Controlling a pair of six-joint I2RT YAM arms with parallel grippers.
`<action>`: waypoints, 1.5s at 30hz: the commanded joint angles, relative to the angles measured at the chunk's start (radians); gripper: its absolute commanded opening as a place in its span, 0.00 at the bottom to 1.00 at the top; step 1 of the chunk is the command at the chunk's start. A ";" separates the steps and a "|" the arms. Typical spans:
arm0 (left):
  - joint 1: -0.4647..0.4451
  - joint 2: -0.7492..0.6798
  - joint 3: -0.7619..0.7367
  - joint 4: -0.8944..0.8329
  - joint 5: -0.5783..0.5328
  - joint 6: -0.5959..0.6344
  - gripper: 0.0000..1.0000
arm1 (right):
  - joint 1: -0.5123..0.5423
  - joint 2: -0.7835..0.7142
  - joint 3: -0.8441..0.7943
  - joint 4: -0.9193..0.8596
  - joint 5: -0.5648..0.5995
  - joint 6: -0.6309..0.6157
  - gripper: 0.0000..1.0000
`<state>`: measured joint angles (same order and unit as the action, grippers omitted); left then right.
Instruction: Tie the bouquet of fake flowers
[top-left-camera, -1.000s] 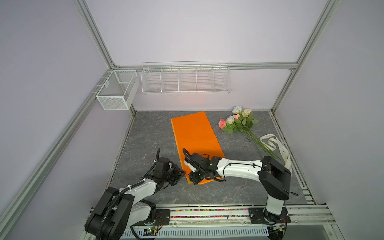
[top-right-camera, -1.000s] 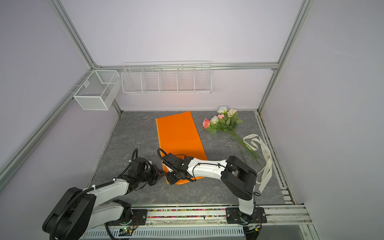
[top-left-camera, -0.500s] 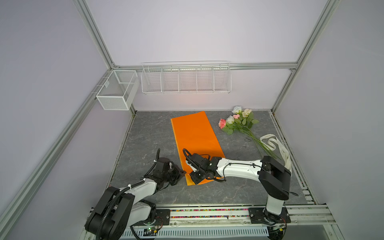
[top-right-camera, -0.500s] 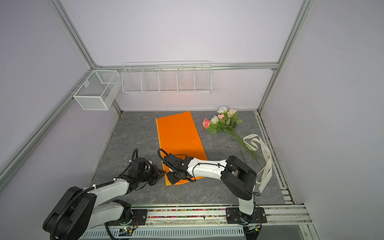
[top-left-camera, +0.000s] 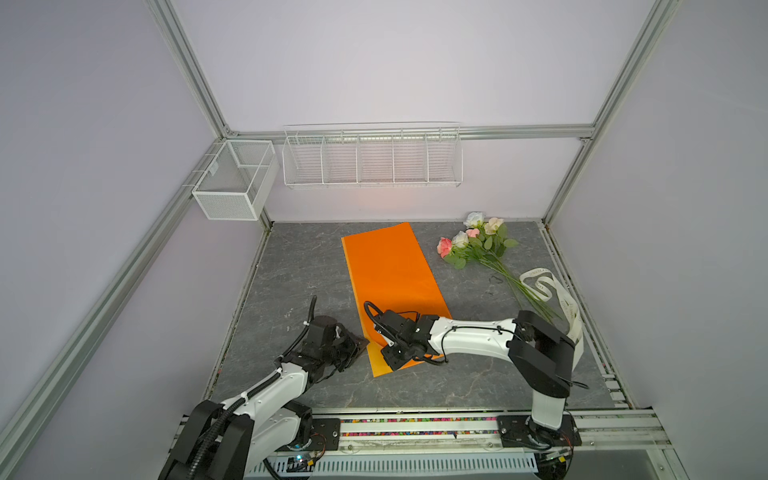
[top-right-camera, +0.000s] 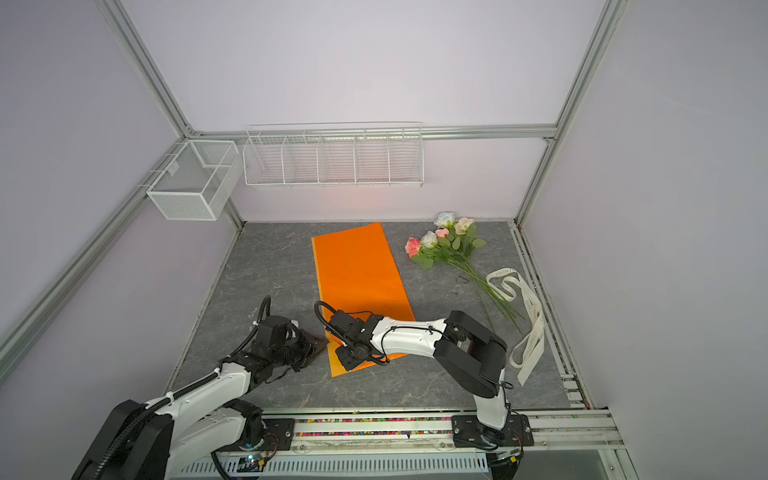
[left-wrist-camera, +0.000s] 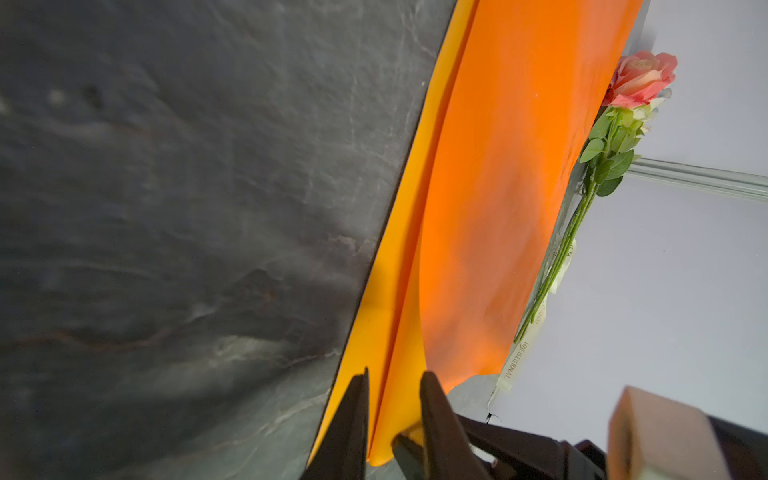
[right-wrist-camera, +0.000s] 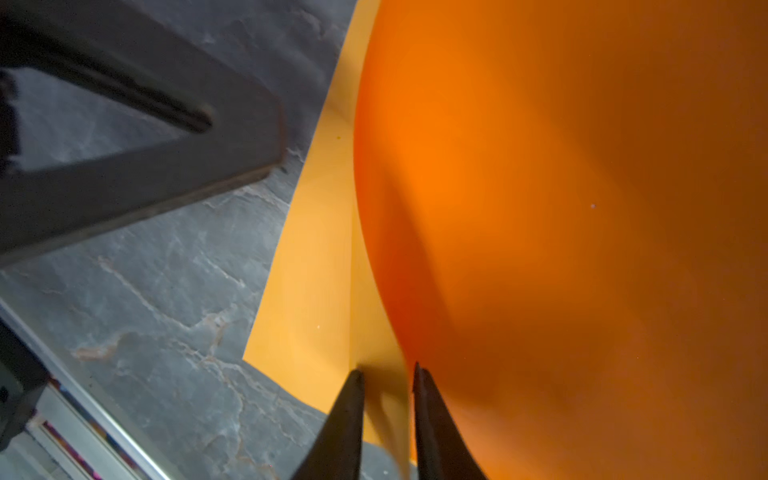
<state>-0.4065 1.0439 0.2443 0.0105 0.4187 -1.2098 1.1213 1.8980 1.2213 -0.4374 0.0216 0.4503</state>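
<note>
The bouquet of fake flowers (top-left-camera: 478, 245) (top-right-camera: 446, 245) lies at the back right, pink, white and cream roses on long green stems; neither gripper touches it. The left wrist view shows its pink rose (left-wrist-camera: 640, 79). A folded orange paper sheet (top-left-camera: 390, 270) (top-right-camera: 357, 270) lies mid-table. My left gripper (top-left-camera: 360, 344) (left-wrist-camera: 395, 376) is at the sheet's near left edge, jaws slightly open, with a lifted paper layer (left-wrist-camera: 399, 395) between them. My right gripper (top-left-camera: 390, 362) (right-wrist-camera: 386, 374) is over the near corner, jaws narrowly open around a raised paper edge (right-wrist-camera: 382, 399).
A cream printed ribbon (top-left-camera: 557, 295) (top-right-camera: 528, 307) loops beside the stems by the right wall. Two white wire baskets (top-left-camera: 232, 183) (top-left-camera: 372, 160) hang on the frame, one at the back and one on the left side. The mounting rail (top-left-camera: 415, 424) runs along the front. The two grippers are close together.
My left jaws have parted a little at the paper's edge. The right jaws narrowed, then widened slightly. Both arms have hardly moved.
</note>
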 joint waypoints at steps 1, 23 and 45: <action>-0.003 -0.035 0.041 -0.070 -0.041 0.027 0.24 | 0.006 0.011 0.018 -0.003 -0.014 -0.007 0.17; -0.003 -0.151 0.179 -0.292 -0.145 0.184 0.28 | -0.180 -0.315 -0.137 0.043 -0.053 0.128 0.07; -0.032 0.847 0.938 -0.446 0.059 0.618 0.24 | -0.706 -0.696 -0.350 -0.140 0.047 0.052 0.06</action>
<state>-0.4225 1.8160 1.1179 -0.3485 0.4660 -0.6567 0.4324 1.2015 0.8684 -0.5297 0.0349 0.5400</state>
